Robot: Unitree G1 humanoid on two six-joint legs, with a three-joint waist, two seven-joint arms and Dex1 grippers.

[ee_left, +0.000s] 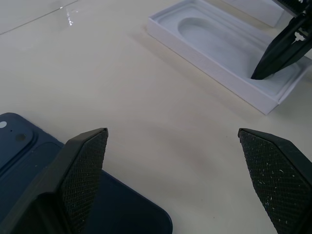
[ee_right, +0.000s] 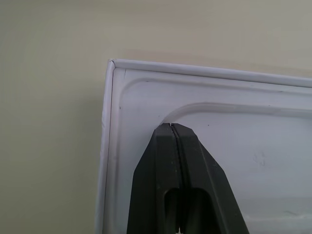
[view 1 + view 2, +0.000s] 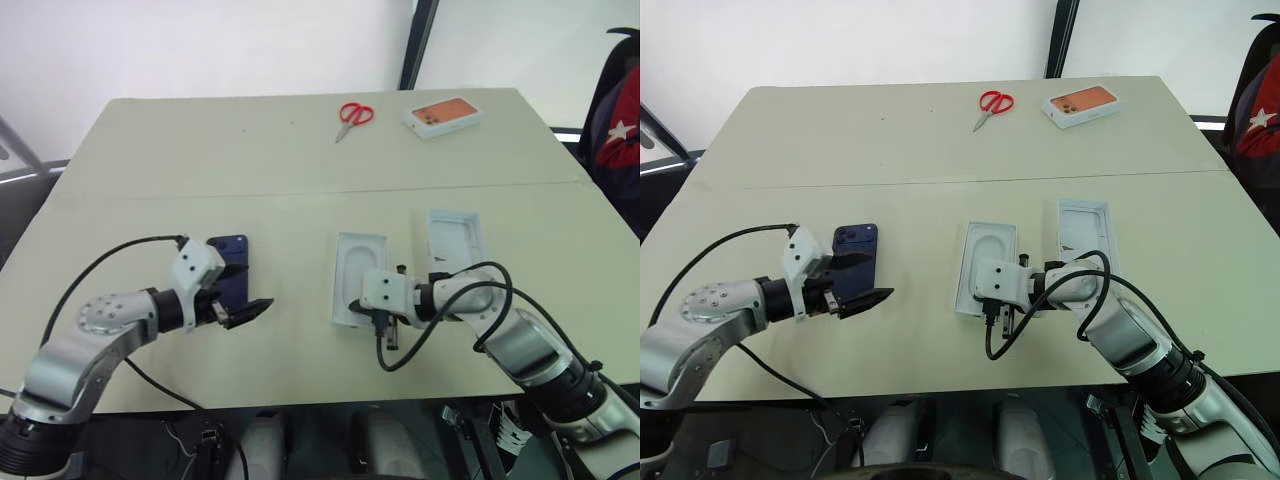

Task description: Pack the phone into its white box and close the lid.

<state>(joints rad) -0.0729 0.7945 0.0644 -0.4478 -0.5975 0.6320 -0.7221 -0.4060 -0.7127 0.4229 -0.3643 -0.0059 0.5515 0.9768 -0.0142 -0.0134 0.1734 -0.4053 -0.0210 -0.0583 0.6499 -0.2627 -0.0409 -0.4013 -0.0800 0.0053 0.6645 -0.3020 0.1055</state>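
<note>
We see the phone (image 3: 231,272) flat on the worktop (image 3: 300,160) toward its left edge, our left gripper (image 1: 180,180) spread wide above it, empty. Right gripper (image 2: 174,146) pinched shut, empty, over the white box (image 3: 356,278) mid-worktop; the lid (image 3: 458,243) just beside.

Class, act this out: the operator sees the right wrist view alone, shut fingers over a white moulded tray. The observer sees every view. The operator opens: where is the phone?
Observer: The phone lies flat on the table, camera side up, to the robot's left of the tray.
Operator: Is the left gripper holding it?
Observer: No. The left gripper is open at the phone's near end, gripping nothing.
Operator: Anything else near my tray?
Observer: A second open white box half lies just to the tray's right.
</note>
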